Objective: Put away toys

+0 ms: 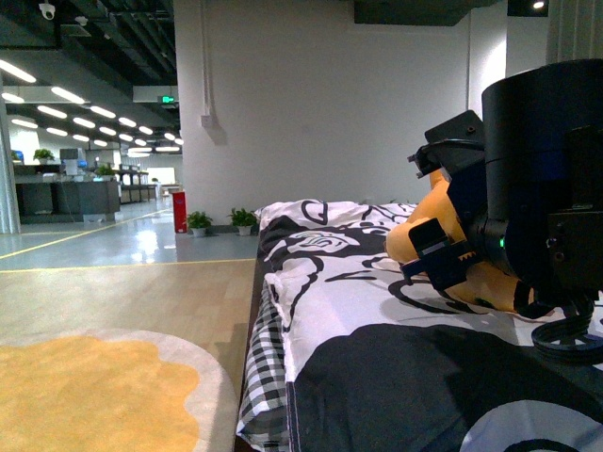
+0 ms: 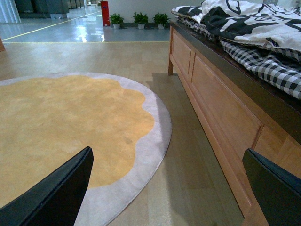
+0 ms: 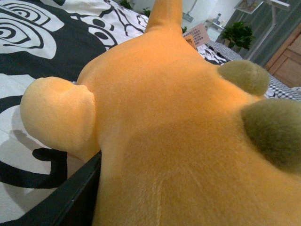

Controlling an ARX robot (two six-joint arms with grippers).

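I have the right gripper (image 1: 420,209) out over the bed (image 1: 283,377), and the plush animal (image 1: 407,241) sits right between its 2 black fingers (image 1: 439,250). From the front view, 1 finger lies across the top of the orange body and the other sits low against its near side. The toy itself rests on the black-and-white duvet (image 1: 320,282), towards the right side of the bed.

The right wrist view is almost filled with the plush animal (image 3: 160,122): orange fur, a paler rounded lump on one side and 2 olive bumps (image 3: 273,132) on the other. Only 1 finger (image 3: 66,200) shows there, touching the fur. A small paper tag (image 3: 195,34) sticks up beyond the body. I cannot tell whether the jaws are actually squeezing the toy or merely straddling it.

The left gripper (image 2: 167,155) is well apart from the toy. It hangs with its fingers (image 2: 61,193) spread wide and nothing between them, above the wooden floor (image 2: 188,179), between the round yellow rug (image 2: 70,122) and the bed's wooden side (image 2: 221,108).
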